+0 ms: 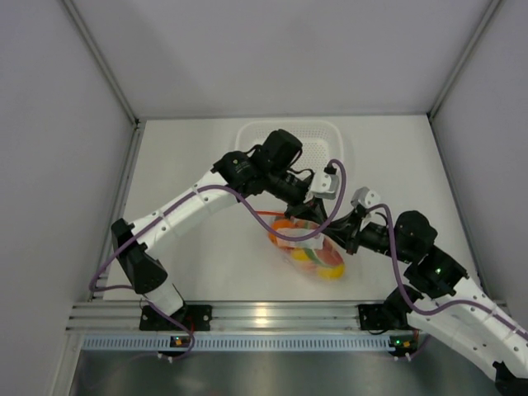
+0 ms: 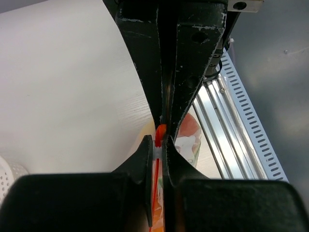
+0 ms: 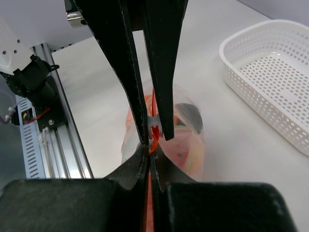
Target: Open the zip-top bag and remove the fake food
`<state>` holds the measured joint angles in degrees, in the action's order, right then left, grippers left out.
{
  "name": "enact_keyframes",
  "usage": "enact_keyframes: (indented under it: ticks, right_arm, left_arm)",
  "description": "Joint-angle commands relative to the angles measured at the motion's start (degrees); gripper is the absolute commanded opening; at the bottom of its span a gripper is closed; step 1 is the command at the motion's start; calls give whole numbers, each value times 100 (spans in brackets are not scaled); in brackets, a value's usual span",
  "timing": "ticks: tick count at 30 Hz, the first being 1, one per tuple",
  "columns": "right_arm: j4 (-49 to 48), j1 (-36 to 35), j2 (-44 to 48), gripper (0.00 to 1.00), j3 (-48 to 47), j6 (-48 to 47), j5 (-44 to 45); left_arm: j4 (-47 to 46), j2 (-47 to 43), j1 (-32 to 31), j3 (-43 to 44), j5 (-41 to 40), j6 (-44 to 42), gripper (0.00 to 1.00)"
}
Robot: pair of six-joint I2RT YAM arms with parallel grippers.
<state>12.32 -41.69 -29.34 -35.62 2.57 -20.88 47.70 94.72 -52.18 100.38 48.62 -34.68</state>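
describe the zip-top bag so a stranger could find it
On the table, look between the white perforated basket at the far side and the metal rail at the near edge. The zip-top bag is there, a clear pouch of colourful fake food. Only it has an orange-red zip strip, pinched by the left hand and right hand.

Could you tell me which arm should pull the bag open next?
Probably left: left fingers and right fingers both clamp the zip-top bag by its strip, but the left reaches in from the far side, free to pull back.
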Motion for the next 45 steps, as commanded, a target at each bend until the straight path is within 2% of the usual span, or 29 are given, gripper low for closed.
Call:
enact_keyframes:
  ticks: [1, 10, 14, 15, 18, 22, 28, 34, 40, 42, 43, 45]
  right_arm:
    - [-405, -120, 165, 0, -42, 15, 180]
    - [-793, -120, 737, 0, 345, 472, 945]
    - [-678, -111, 929, 0, 380, 665, 1629]
    - [-634, -111, 1043, 0, 397, 770, 2249]
    - [-441, -120, 1185, 0, 363, 850, 2685]
    - [-54, -120, 1273, 0, 222, 859, 3335]
    - [25, -120, 1308, 0, 178, 833, 3495]
    - [175, -120, 1352, 0, 99, 903, 3714]
    - [315, -111, 1343, 0, 37, 1008, 3767]
    - [289, -120, 1361, 0, 28, 1044, 3541]
    - [254, -111, 1352, 0, 37, 1035, 3399]
    - [131, -120, 1317, 0, 63, 983, 3022]
  left_arm:
    - [-182, -85, 24, -79, 43, -145, 0]
    - [-182, -234, 366, -431, 7, -162, 0]
    - [-182, -340, 717, -711, 68, -189, 0]
    - [-182, -366, 892, -843, 156, -189, 0]
    - [-182, -410, 1331, -1037, 183, -75, 0]
    - [-182, -516, 1641, -1467, -274, 171, 0]
    - [-182, -612, 1773, -1723, -414, 531, 0]
    - [-165, -876, 1773, -1969, -1530, 901, 0]
    - [-16, -1183, 1773, -2057, -1891, 1086, 0]
    - [72, -1288, 1782, -2084, -1961, 1156, 0]
    - [90, -1341, 1782, -2136, -1909, 1208, 8]
    - [81, -1482, 1773, -2163, -1708, 1174, 18]
